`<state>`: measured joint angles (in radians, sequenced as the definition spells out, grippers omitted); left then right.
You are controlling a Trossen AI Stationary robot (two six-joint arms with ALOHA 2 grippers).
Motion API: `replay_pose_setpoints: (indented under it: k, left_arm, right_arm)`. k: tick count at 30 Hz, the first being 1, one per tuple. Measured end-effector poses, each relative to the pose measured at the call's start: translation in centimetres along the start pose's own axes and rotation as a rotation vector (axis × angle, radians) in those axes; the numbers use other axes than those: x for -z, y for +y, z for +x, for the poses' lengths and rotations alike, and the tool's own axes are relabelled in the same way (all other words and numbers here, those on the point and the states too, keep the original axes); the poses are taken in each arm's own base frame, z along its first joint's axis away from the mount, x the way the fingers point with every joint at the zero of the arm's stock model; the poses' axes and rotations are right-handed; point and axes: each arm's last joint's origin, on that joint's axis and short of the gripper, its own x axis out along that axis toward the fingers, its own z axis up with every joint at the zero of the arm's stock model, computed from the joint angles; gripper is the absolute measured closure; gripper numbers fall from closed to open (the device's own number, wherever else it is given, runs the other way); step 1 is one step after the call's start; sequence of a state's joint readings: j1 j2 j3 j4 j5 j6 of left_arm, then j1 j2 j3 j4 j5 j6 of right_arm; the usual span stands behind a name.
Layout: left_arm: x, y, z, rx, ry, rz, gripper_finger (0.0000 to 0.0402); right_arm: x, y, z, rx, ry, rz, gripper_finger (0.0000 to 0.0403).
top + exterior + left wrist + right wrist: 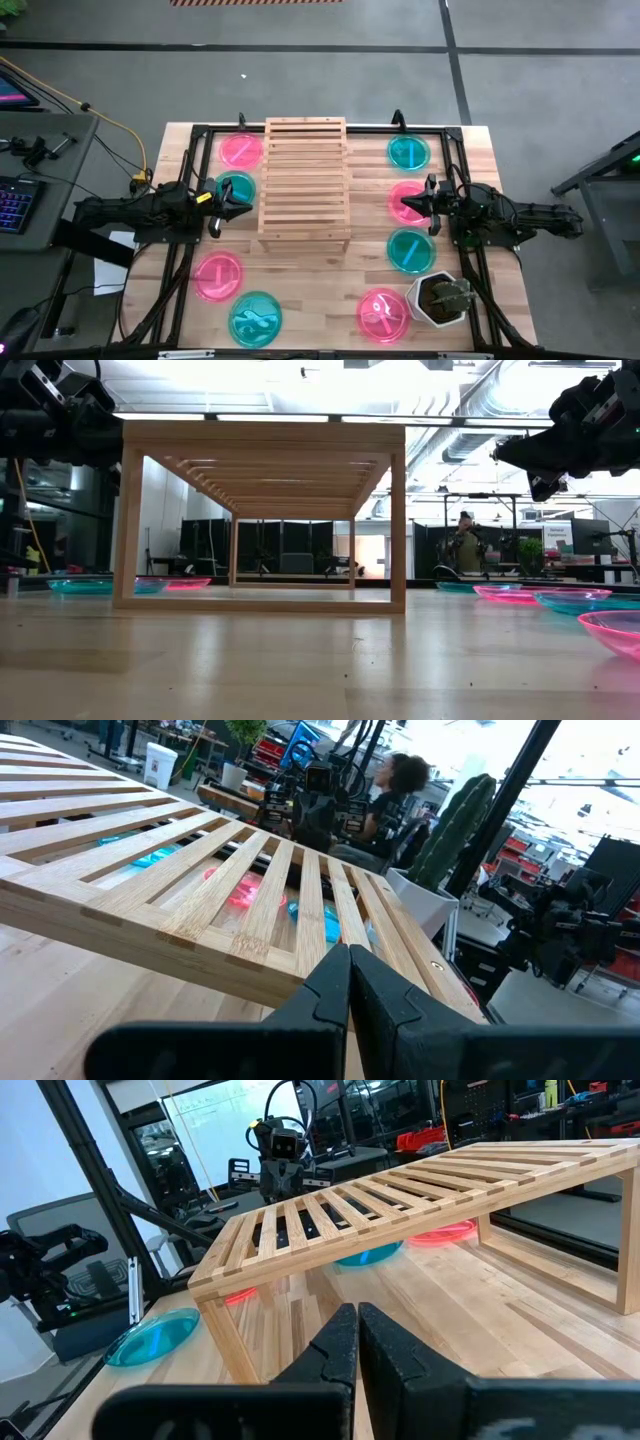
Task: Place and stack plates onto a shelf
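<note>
The light wooden slatted shelf [305, 185] stands on its legs at the table's middle and holds no plate. Left of it, pink [241, 150] and teal [236, 188] plates lie flat on the table, with another pink [217, 275] and teal [255, 317] nearer. Right of it lie teal [408, 152], pink [410, 192], teal [410, 250] and pink [383, 314] plates. My left gripper [238, 206] hovers shut beside the shelf's left edge, holding nothing. My right gripper [404, 206] hovers shut over the right pink plate, raised off the table [535, 460].
A white plant pot [440, 298] stands at the table's near right corner, beside the pink plate. Black frame rails [185, 250] run along the table's left and right sides. Bare tabletop [310, 290] lies in front of the shelf. A person [465, 540] sits in the room beyond.
</note>
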<state>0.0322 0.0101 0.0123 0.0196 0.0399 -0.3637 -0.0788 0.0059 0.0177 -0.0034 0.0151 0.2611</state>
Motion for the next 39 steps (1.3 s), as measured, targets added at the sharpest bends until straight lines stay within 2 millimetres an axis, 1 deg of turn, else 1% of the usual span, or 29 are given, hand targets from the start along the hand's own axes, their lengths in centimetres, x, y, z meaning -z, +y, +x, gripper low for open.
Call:
replay_pose_setpoints:
  k: [13, 14, 15, 18, 22, 24, 26, 28, 30, 32, 34, 36, 39]
  left_arm:
    - [0.0, 0.0, 0.0, 0.0, 0.0, 0.0, 0.0401]
    - [0.0, 0.0, 0.0, 0.0, 0.0, 0.0, 0.0402]
    - [0.0, 0.0, 0.0, 0.0, 0.0, 0.0, 0.0401]
    - [0.0, 0.0, 0.0, 0.0, 0.0, 0.0, 0.0401]
    - [0.0, 0.0, 0.0, 0.0, 0.0, 0.0, 0.0401]
    - [0.0, 0.0, 0.0, 0.0, 0.0, 0.0, 0.0402]
    - [0.0, 0.0, 0.0, 0.0, 0.0, 0.0, 0.0401]
    - [0.0, 0.0, 0.0, 0.0, 0.0, 0.0, 0.0401]
    - [0.0, 0.0, 0.0, 0.0, 0.0, 0.0, 0.0402]
    - [0.0, 0.0, 0.0, 0.0, 0.0, 0.0, 0.0401]
    - [0.0, 0.0, 0.0, 0.0, 0.0, 0.0, 0.0401]
    - [0.0, 0.0, 0.0, 0.0, 0.0, 0.0, 0.0402]
    - [0.0, 0.0, 0.0, 0.0, 0.0, 0.0, 0.0401]
  right_arm:
    - [-0.2, 0.0, 0.0, 0.003, -0.017, 0.01, 0.0402]
    - [-0.5, 0.1, 0.0, 0.0, -0.059, 0.04, 0.0402]
    - [-1.2, 0.2, -0.1, 0.002, -0.137, 0.09, 0.0402]
    - [-3.7, 0.5, -0.8, 0.006, -0.434, 0.296, 0.0402]
    - [-5.6, 0.2, -2.0, 0.113, -0.734, 0.526, 0.0402]
    - [-5.8, 0.0, -2.3, 0.16, -0.814, 0.64, 0.0402]
    - [-5.8, -0.2, -2.1, 0.209, -0.834, 0.748, 0.0402]
    - [-6.6, -0.1, -1.6, 0.276, -0.786, 0.783, 0.0398]
    - [-7.5, 0.1, -0.8, 0.375, -0.659, 0.729, 0.0385]
    - [-8.2, 0.2, 0.3, 0.491, -0.511, 0.688, 0.0363]
    - [-8.9, 0.2, 1.1, 0.612, -0.368, 0.692, 0.0332]
    - [-8.8, -0.2, 1.7, 0.775, -0.207, 0.716, 0.0297]
    - [-7.1, -1.4, 1.8, 1.061, 0.0, 0.854, 0.0247]
